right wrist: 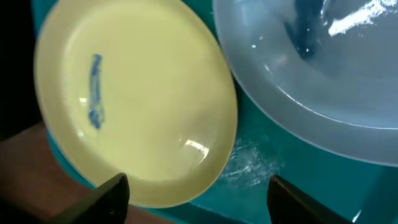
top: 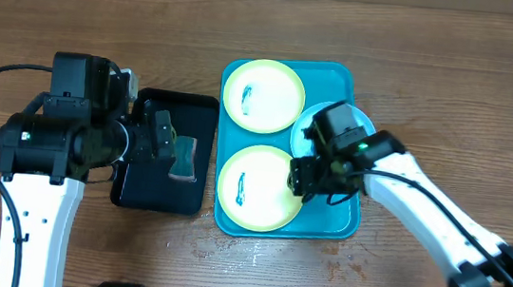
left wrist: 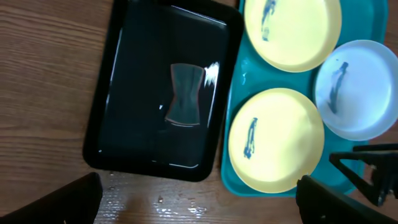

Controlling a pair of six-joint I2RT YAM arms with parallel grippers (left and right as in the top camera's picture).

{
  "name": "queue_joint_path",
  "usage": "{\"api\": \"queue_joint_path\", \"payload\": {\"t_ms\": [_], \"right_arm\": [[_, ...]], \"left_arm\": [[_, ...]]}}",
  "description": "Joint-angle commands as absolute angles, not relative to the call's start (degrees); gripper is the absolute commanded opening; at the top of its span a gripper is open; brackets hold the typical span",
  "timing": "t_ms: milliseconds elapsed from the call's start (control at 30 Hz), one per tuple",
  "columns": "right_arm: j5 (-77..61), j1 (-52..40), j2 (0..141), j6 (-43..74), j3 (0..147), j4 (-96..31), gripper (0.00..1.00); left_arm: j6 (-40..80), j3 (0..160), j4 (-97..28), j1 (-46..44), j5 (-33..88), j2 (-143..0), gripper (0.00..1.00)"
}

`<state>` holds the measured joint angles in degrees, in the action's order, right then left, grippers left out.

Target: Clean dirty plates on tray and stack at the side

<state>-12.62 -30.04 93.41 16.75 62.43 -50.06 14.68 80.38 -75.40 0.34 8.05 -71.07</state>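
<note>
Right gripper released, fingers spread wide and holding nothing. It hovers low over the tray at about 4 o'clock, between the near yellow-green plate and the light-blue plate. Left gripper is also spread and empty, above the black tray; the sponge lies flat inside it. All three plates sit in the tray: far yellow-green plate at 12, near one at 6, light-blue at 3, partly covered by the right gripper. Each has a blue smear.
</note>
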Motion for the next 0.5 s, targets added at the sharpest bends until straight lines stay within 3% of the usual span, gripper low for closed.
{"api": "queue_joint_path", "payload": {"t_ms": [0,133,300,467], "right_arm": [[-9.2,-29.6,95.5,20.2,61.4,-48.1,0.71],[-10.3,-29.5,98.8,20.2,60.0,-45.7,0.65],[-11.0,-29.5,100.6,19.8,59.8,-45.2,0.46],[-11.0,-29.5,102.3,20.2,59.6,-44.4,0.45]], "left_arm": [[14.6,76.9,-74.2,0.3,5.6,-72.5,0.98],[14.5,70.0,-68.2,0.3,8.2,-75.4,0.94],[14.0,64.9,-61.1,0.3,10.5,-81.6,0.9],[11.7,62.7,-54.4,-1.5,12.5,-89.8,0.85]]}}
